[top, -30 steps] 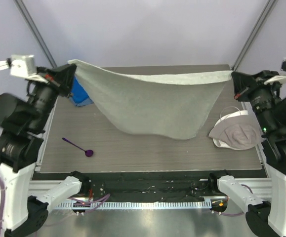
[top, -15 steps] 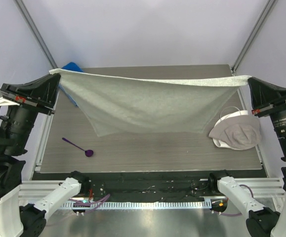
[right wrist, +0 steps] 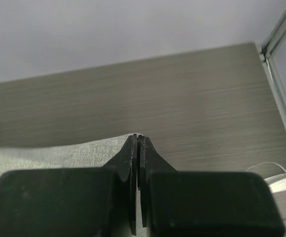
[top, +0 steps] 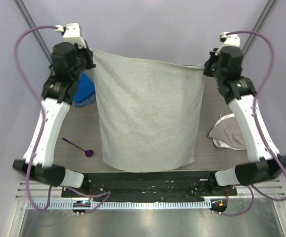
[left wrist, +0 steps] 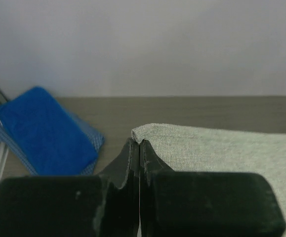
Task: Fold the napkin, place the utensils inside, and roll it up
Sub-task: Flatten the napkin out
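My left gripper is pressed together on the upper left corner of the napkin, and my right gripper is pressed together on its upper right corner. The grey cloth hangs between them as one flat sheet. Its top edge is nearly straight and its lower edge comes down close to the near edge of the table; if it touches there I cannot tell. The left side edge passes just beside the blue towel. The right side edge stays apart from the beige cloth. The purple spoon lies on open table left of the sheet, near its lower corner. Half a second ago my arms were higher and far out to the sides, and the napkin was stretched wide and sagging; now both are lower and closer together, and the spoon has not moved.
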Available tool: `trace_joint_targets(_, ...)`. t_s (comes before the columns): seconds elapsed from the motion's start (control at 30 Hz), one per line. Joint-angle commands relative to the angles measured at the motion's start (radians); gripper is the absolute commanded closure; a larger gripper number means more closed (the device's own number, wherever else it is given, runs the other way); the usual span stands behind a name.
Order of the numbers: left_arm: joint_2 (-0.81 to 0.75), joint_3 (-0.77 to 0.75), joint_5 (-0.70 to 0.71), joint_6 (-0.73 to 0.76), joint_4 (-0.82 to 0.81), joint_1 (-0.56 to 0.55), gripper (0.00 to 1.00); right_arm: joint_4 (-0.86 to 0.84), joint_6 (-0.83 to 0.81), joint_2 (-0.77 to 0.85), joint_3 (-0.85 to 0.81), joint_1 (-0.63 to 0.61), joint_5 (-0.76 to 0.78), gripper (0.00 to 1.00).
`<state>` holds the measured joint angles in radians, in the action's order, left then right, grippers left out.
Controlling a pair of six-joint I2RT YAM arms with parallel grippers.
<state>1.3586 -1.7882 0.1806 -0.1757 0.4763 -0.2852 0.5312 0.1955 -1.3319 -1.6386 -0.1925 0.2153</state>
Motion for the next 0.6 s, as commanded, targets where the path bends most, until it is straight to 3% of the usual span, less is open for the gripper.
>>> trace_joint_targets(0.0, 0.187, 0.029, -0.134, -0.010, -0.114, 0.124, 1.00, -0.140, -0.019, -0.184, -0.035, 0.057, 0.018, 0.99)
trace_joint_targets(0.1, 0.402, -0.043, -0.216, 0.007, -0.139, 0.132, 1.00, -0.184, -0.019, -0.403, -0.123, 0.099, -0.017, 0.99)
trace_joint_targets(0.17, 0.585, -0.171, -0.222, 0.021, -0.102, 0.133, 0.80, -0.197, -0.027, -0.519, -0.194, 0.117, -0.084, 0.99)
trace_joint_targets(0.2, 0.647, -0.231, -0.225, 0.022, -0.035, 0.135, 0.71, -0.194, -0.033, -0.652, -0.286, 0.125, -0.108, 0.98)
trace_joint_targets(0.23, 0.704, -0.296, -0.225, 0.022, 0.002, 0.136, 0.40, -0.185, -0.039, -0.711, -0.343, 0.137, -0.138, 0.87)
trace_joint_targets(0.27, 0.767, -0.436, -0.221, 0.019, 0.042, 0.138, 0.28, -0.172, -0.044, -0.777, -0.401, 0.143, -0.199, 0.73)
trace_joint_targets(0.3, 0.854, -0.507, -0.216, 0.012, 0.092, 0.139, 0.23, -0.134, -0.050, -0.830, -0.522, 0.148, -0.244, 0.42)
trace_joint_targets(0.37, 0.905, -0.649, -0.214, 0.001, 0.175, 0.139, 0.17, -0.077, -0.056, -0.967, -0.653, 0.154, -0.292, 0.26)
trace_joint_targets(0.43, 0.864, -0.640, -0.216, -0.013, 0.136, 0.139, 0.13, -0.014, -0.065, -1.018, -0.776, 0.154, -0.301, 0.22)
trace_joint_targets(0.57, 0.673, -0.381, -0.217, -0.042, -0.011, 0.139, 0.00, -0.042, -0.042, -0.905, -0.667, 0.154, -0.338, 0.22)
